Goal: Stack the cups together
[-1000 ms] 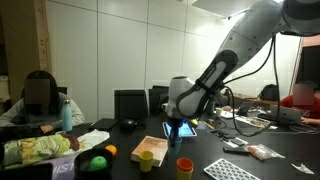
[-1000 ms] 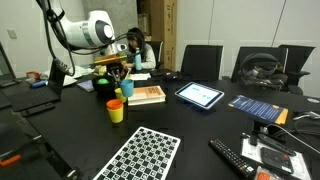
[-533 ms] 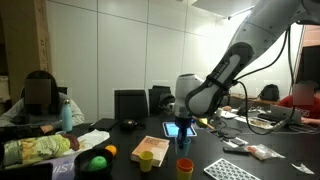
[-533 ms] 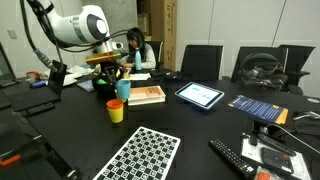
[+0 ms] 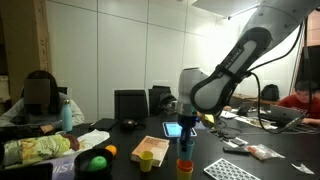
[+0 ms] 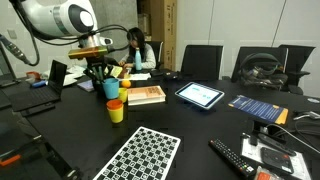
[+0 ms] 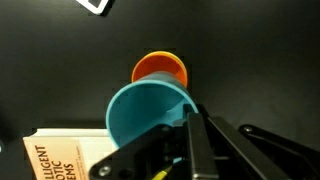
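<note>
My gripper (image 5: 186,131) is shut on the rim of the light blue cup (image 7: 148,117), which also shows in both exterior views (image 5: 186,146) (image 6: 110,89). I hold it upright in the air, just above the orange cup (image 7: 161,67), which sits in a yellow cup on the black table (image 5: 185,167) (image 6: 115,102). Another yellow cup (image 5: 146,160) (image 6: 115,113) stands beside the orange one. The book (image 5: 152,148) (image 6: 148,94) (image 7: 60,155) lies close by. No red cup is in view.
A checkerboard sheet (image 6: 140,155) lies at the table's near edge, with a tablet (image 6: 200,95) beside the book. Green (image 5: 97,162) and orange (image 5: 110,150) balls and a teal bottle (image 5: 67,113) stand further off. People sit at the table ends.
My gripper has carried the light blue cup sideways, away from the book, to a spot over the orange cup. The other cups have not moved.
</note>
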